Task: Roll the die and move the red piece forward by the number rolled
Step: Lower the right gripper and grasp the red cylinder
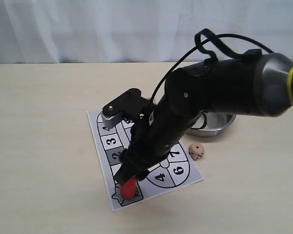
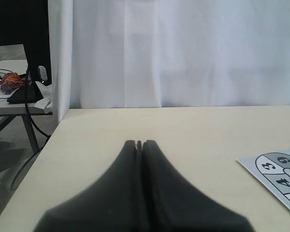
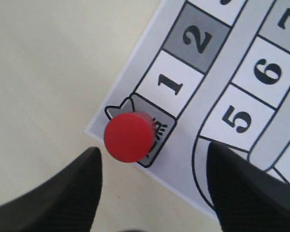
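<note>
The right arm reaches across the board to its near-left corner. There the red piece stands upright on the picture square just before square 1. The right fingers are spread wide above it and grasp nothing; the piece sits between them, closer to one finger and untouched. The die rests on the counter just right of the board, beside square 7. It lies apart from the steel bowl, which sits farther back behind the arm. The left fingers are pressed together, empty, over bare counter to the left of the board.
</note>
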